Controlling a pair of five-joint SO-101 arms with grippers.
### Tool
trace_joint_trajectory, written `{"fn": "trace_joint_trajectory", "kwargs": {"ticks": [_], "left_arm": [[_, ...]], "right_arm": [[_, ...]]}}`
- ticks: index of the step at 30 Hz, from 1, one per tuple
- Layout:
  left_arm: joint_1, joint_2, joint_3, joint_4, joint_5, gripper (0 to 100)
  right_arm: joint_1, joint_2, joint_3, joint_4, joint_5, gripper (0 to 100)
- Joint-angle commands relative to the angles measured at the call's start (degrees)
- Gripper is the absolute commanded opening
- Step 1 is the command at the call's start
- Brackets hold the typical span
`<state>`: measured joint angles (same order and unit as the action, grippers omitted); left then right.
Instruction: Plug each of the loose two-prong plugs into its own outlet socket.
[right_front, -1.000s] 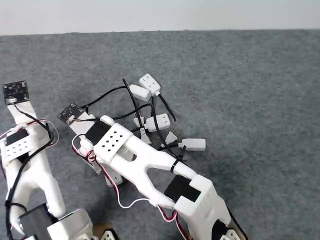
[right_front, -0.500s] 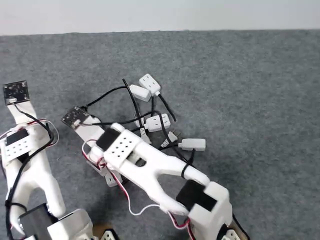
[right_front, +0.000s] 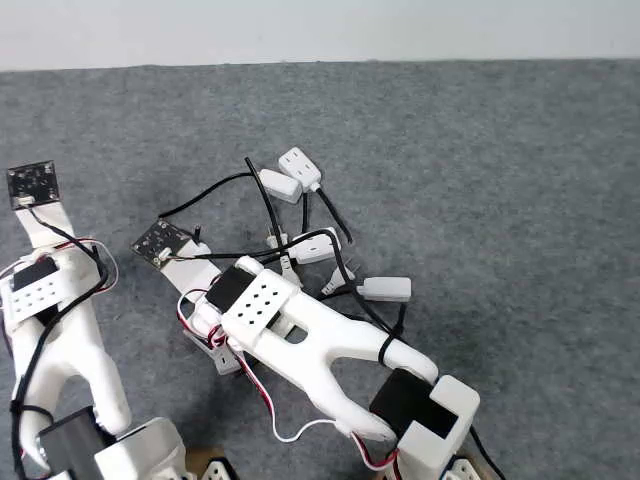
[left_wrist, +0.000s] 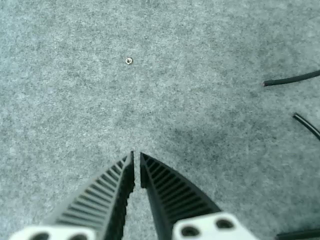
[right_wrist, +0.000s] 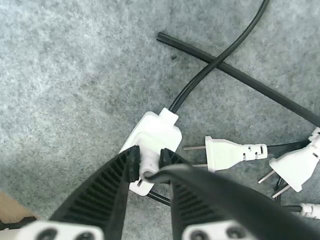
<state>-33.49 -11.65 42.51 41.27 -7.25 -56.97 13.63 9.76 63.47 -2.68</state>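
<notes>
- Grey felt-like covering was seen across the table, with a pale wall behind
- The right gripper was closed on a white plug, gripped at its cord end, over a white outlet socket
- One two-prong plug and a second plug lay just beside it among black cords
- The left gripper was almost shut and empty, over bare table near a small screw
- A slip was judged likely: the narrow grip could let the plug twist, and the crossed cords could drag it askew

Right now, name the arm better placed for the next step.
Right: the right pincer grips a white plug at a white outlet, loose plugs lying beside it. The left pincer sits shut over carpet, apart from them.
</notes>
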Motion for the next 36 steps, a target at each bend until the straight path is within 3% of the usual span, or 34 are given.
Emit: {"fn": "trace_joint_trajectory", "kwargs": {"ticks": [1,8,11,17,29,36], "left_arm": [[0.4,-0.2,-0.2,-1.4,-0.9,1],[0.4,-0.2,-0.2,-1.4,-0.9,1],[0.4,-0.2,-0.2,-1.4,-1.7,1],[0.4,-0.2,-0.2,-1.5,-1.9,1],[0.0,-0.2,-0.3,-2.5,-1.6,1],[-0.1,-0.2,-0.4,-2.5,-0.4,1]], "right_arm": [[-0.8,4.1,4.1,2.8,2.9,0.8],[-0.9,4.4,3.1,2.2,3.1,1.7],[-1.2,4.4,1.6,2.4,2.5,8.4],[-5.1,4.4,-5.5,8.0,-6.5,22.9],[-8.6,4.8,-9.3,8.0,-10.8,23.2],[-8.6,5.0,-7.6,1.0,-10.8,23.1]]}}
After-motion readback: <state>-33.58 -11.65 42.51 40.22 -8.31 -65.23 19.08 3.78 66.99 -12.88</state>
